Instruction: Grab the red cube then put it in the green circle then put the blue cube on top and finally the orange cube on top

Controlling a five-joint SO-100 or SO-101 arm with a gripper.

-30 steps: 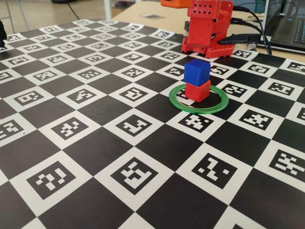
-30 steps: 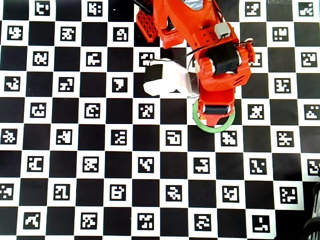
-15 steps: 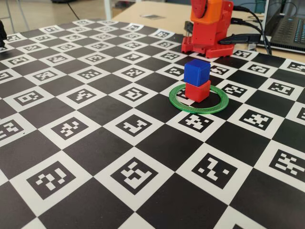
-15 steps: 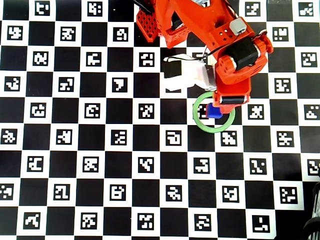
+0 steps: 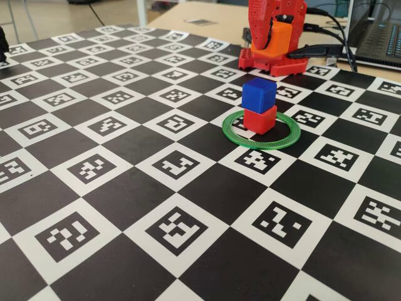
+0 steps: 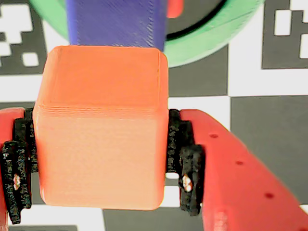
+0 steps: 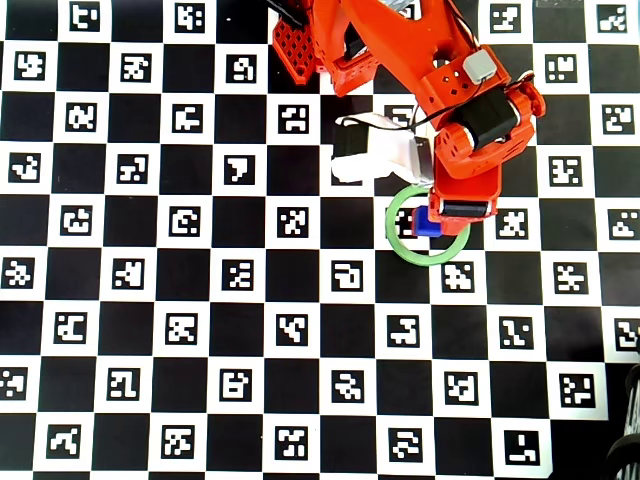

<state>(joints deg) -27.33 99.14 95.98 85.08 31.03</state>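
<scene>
Green circle (image 5: 261,131) lies on the checkered marker board (image 5: 125,188) at right of the fixed view, the red cube (image 5: 259,119) inside it and the blue cube (image 5: 259,95) stacked on top — two of three placed. Orange cube (image 6: 101,127) left: pinched in the gripper (image 6: 101,163), raised at the far side, just behind the stack. Nothing blocks the blue top — cables (image 5: 326,44) lie far right, well apart.
</scene>
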